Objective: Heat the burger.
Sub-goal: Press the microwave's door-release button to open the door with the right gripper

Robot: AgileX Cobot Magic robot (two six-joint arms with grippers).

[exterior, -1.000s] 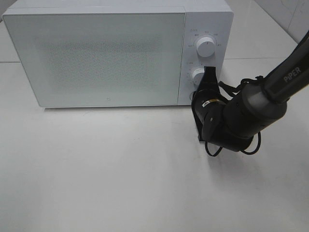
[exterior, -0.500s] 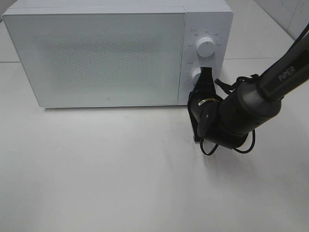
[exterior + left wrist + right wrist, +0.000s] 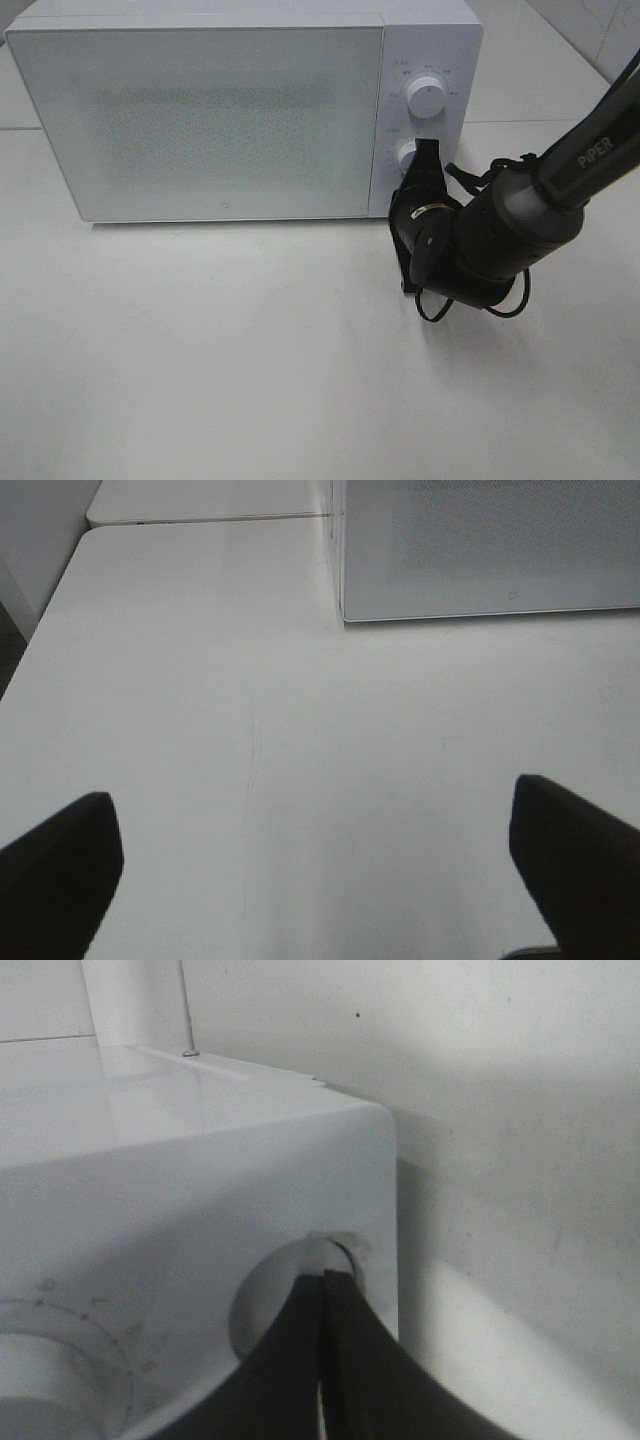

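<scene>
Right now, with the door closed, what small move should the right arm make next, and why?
Probably turn the lower knob to start heating: the right jaws, shut, sit at it, the microwave door is closed, and no burger is in view.

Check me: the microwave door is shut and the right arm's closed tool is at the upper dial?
Wrong dial: the exterior high view shows the closed right tool at the lower dial, below the upper dial. The microwave door is shut.
</scene>
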